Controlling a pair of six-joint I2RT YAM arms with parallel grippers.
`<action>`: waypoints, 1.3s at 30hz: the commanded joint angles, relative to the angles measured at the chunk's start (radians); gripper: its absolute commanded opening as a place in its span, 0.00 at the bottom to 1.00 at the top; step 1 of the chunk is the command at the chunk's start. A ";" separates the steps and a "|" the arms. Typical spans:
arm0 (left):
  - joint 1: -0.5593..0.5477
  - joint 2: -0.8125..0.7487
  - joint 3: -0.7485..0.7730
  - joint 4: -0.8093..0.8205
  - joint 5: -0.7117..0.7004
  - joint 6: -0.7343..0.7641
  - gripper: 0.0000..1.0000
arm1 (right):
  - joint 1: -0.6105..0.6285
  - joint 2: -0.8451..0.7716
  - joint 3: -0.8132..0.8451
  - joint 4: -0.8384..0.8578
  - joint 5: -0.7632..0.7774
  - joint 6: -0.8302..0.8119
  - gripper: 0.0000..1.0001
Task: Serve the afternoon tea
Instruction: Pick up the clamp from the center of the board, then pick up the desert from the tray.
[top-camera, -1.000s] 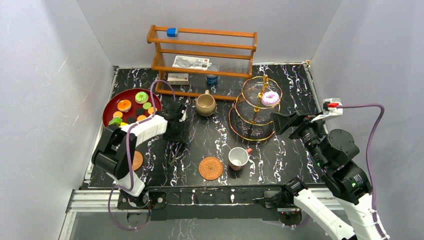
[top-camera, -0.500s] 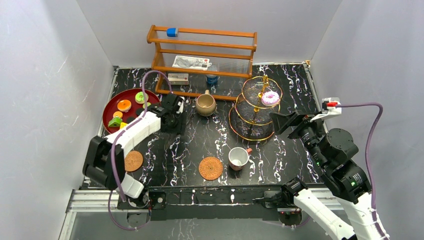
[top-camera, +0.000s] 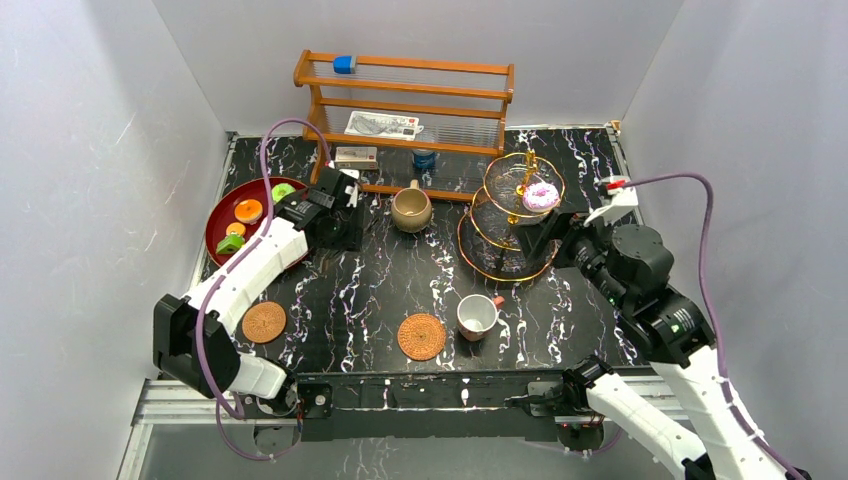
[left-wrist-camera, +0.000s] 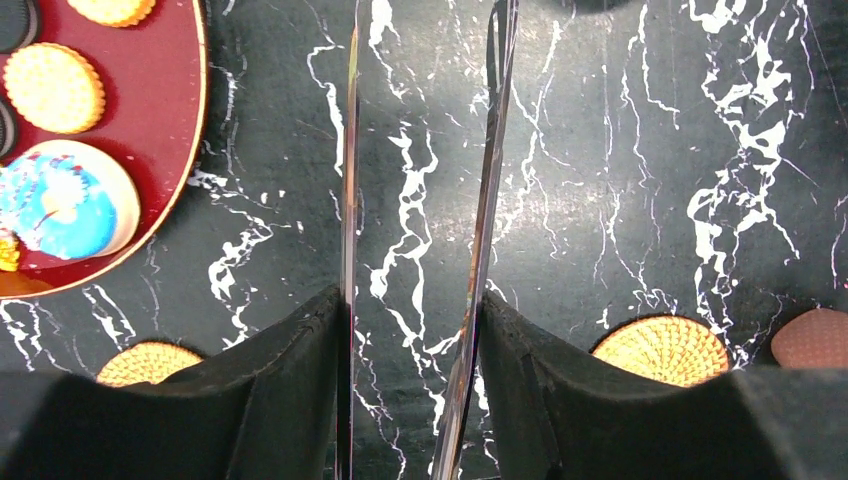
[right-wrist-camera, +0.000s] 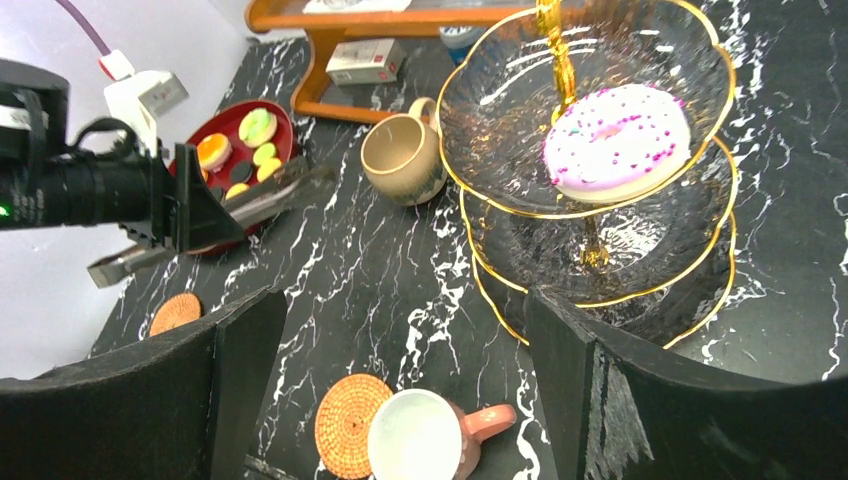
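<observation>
Toy pastries (top-camera: 248, 210) lie in a red tray (top-camera: 214, 228) at the far left. A pink donut (top-camera: 541, 195) sits on the top tier of the gold-rimmed glass stand (top-camera: 482, 264). The tan mug (top-camera: 410, 210) stands between them. The white red-handled cup (top-camera: 477, 316) stands beside one woven coaster (top-camera: 421, 336); the other coaster (top-camera: 264, 322) lies near left. My left gripper (top-camera: 335, 215) hovers holding a pair of tongs over bare table right of the tray (left-wrist-camera: 185, 150). My right gripper (top-camera: 535, 235) is open and empty beside the stand (right-wrist-camera: 640, 300).
A wooden rack (top-camera: 405, 110) with boxes and a can stands at the back. White walls close in the table on the left, right and far sides. The left arm's purple cable (top-camera: 285, 135) arcs over the tray and rack corner.
My left arm has raised its gripper beside the tray. My right gripper has moved left and closer to the stand.
</observation>
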 joint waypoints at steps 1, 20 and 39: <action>0.024 -0.020 0.076 -0.037 -0.064 -0.001 0.47 | 0.004 0.025 0.022 0.019 -0.052 0.001 0.98; 0.413 0.130 0.159 0.079 -0.035 0.049 0.44 | 0.003 -0.012 0.059 0.052 -0.086 -0.043 0.99; 0.525 0.300 0.239 0.160 -0.040 0.072 0.45 | 0.005 0.010 0.052 0.110 -0.072 -0.064 0.99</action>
